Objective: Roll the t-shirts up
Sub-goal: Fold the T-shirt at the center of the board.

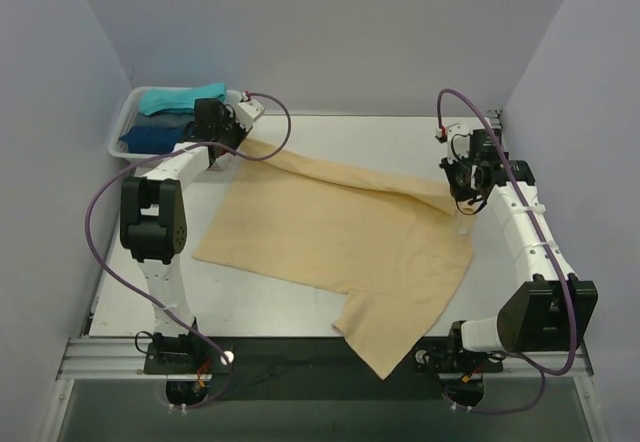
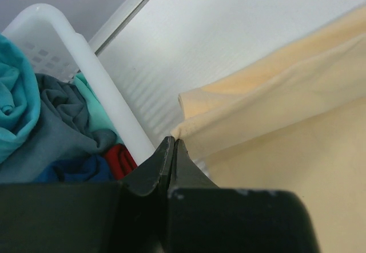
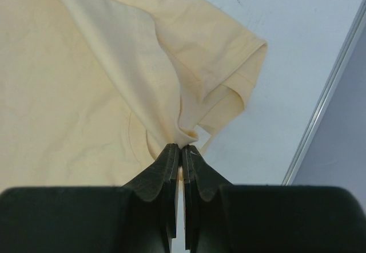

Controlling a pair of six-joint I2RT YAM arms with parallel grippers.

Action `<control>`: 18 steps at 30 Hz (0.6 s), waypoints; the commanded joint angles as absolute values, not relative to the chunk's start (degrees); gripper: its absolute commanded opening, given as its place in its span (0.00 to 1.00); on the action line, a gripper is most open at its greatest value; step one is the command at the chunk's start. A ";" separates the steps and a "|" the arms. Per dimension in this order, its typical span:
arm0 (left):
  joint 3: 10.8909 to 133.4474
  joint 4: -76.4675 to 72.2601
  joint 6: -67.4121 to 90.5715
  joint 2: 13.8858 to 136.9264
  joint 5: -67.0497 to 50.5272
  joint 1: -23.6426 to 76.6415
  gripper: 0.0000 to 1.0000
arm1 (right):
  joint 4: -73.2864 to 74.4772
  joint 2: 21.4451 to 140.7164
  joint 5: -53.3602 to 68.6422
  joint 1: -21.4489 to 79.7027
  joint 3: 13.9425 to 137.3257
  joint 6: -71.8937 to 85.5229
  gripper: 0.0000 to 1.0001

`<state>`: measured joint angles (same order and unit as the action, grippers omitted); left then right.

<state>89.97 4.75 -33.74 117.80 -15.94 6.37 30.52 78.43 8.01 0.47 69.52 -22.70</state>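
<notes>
The left gripper was clamped shut on one far corner of the beige t-shirt, the white basket of other t-shirts just to its left, while the right gripper pinched the opposite far corner, the cloth lying spread on the table between them.

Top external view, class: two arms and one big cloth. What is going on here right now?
Two robot arms are handling a tan t-shirt spread on the table. The left end effector is shut on a far corner beside the white basket. The right end effector is shut on a pinch of cloth near a sleeve. The far edge stretches between them; the rest lies flat, not yet rolled. A teal shirt and a dark blue shirt sit in the basket.
</notes>
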 commanded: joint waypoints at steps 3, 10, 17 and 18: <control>87.80 6.68 -36.30 113.64 -17.05 5.98 0.00 | 32.96 76.81 8.70 1.14 68.55 -21.01 0.00; 89.47 9.75 -38.76 114.52 -17.23 5.98 0.00 | 33.40 77.08 9.93 1.58 68.82 -21.27 0.00; 90.00 10.90 -41.83 114.35 -17.75 5.89 0.00 | 34.72 76.73 12.39 2.37 68.82 -21.36 0.00; 89.91 11.42 -42.27 114.26 -17.84 5.89 0.00 | 35.24 76.29 12.57 2.63 68.56 -21.36 0.00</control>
<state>88.12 8.82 -38.94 116.31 -17.50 6.46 32.16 78.13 10.63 1.72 68.88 -22.09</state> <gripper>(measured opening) 0.024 0.055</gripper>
